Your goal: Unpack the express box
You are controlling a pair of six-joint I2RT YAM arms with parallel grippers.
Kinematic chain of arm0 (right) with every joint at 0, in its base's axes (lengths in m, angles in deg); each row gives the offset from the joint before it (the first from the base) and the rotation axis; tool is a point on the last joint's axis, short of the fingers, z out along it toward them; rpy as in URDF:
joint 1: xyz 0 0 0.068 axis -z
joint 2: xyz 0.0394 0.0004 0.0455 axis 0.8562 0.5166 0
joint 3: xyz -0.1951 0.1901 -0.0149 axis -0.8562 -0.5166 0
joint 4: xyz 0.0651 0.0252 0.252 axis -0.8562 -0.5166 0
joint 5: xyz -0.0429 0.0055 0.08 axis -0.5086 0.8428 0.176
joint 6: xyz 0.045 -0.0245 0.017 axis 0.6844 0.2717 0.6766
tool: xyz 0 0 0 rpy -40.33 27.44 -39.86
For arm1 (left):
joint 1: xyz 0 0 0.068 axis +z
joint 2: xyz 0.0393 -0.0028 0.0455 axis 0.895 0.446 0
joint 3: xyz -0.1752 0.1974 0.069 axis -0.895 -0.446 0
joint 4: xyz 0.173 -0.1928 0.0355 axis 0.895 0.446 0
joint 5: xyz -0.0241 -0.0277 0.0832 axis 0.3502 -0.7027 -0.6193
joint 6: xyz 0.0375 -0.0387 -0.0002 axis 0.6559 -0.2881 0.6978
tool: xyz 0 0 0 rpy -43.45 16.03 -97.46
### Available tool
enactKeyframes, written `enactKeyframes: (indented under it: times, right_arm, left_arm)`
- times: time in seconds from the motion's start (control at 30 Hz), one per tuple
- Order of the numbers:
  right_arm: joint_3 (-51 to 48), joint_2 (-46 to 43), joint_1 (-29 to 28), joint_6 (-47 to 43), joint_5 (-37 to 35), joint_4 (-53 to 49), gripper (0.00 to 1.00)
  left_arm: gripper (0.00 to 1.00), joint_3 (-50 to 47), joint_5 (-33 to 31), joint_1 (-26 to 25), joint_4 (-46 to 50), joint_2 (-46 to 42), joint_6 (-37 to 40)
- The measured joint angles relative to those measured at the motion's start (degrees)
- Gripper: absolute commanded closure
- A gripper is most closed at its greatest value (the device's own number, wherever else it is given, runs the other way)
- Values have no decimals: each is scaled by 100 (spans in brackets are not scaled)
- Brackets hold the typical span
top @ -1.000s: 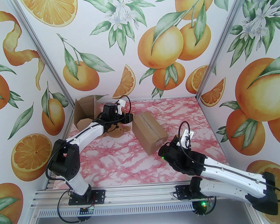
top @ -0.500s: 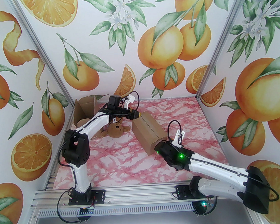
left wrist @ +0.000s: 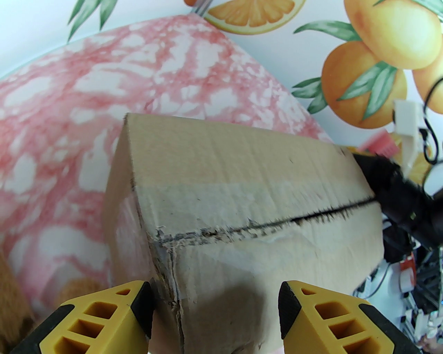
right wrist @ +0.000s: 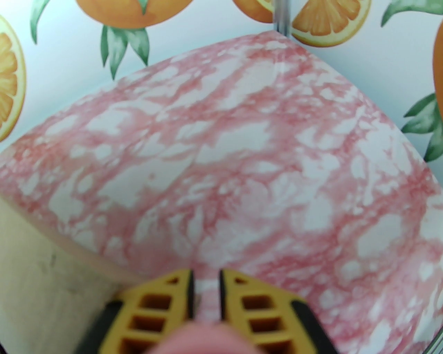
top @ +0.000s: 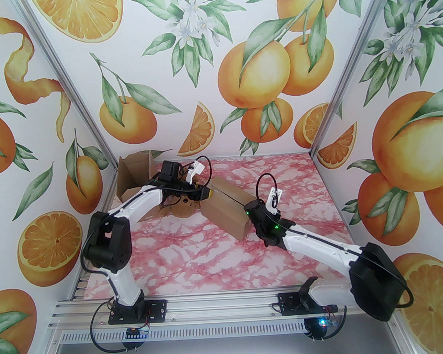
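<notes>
The closed cardboard express box (top: 227, 215) lies slantwise in the middle of the table. In the left wrist view its top (left wrist: 242, 179) shows a dark slit along the taped seam. My left gripper (top: 205, 193) is at the box's far-left end, and its yellow fingers (left wrist: 104, 316) stand open on either side of that end face. My right gripper (right wrist: 206, 294) sits low beside the box's right side (right wrist: 38, 276), jaws nearly together with a pink tool between them. A brown teddy bear (top: 183, 209) lies left of the box, partly under my left arm.
An opened, empty cardboard box (top: 134, 175) stands at the back left corner against the wall. The pink marbled table (top: 211, 259) has free room in front of and to the right of the box. Printed walls close in the left, back and right sides.
My right arm has swung forward and left, up against the box's right side. My left gripper rose, then dropped to the box's far end. The box has shifted slightly left.
</notes>
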Motion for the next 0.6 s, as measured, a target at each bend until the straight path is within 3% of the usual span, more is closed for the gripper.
enactKeyframes:
  times: [0.3,0.6]
  right_arm:
    - [177,284,575,-894,708,660,100]
    - [-98,-634,960,-1145,951,745,100]
  left_arm:
    - [34,-472,-586,-9,258,-704,223]
    - [32,-11,-833,-170,601,-957,1591]
